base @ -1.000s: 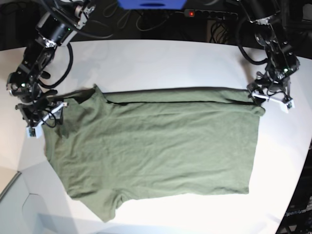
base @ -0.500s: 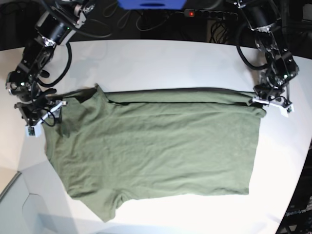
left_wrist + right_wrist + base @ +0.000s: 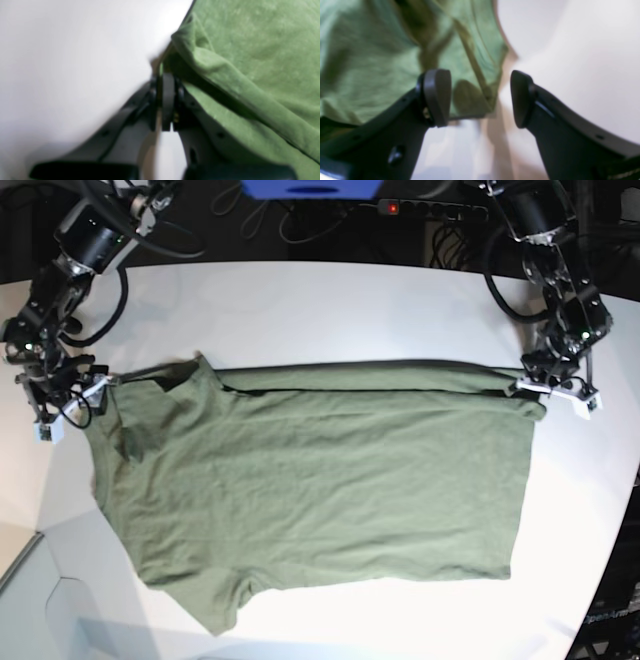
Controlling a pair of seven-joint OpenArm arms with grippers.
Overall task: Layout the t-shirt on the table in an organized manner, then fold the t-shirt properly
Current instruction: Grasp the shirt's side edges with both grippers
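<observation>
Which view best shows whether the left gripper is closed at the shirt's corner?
The left wrist view: the left gripper has its jaws pressed together right at the t-shirt edge, though whether cloth is pinched is unclear. The base view shows it small at the shirt's corner. The right wrist view misses it.

Both arms are black, jointed and draped with looping black cables. Each tool (image 3: 480,98) carries dark grey curved fingers (image 3: 437,97) with screw holes and small white end pieces.

Left pincer (image 3: 165,75) clamped, right pincer (image 3: 480,98) agape
</observation>
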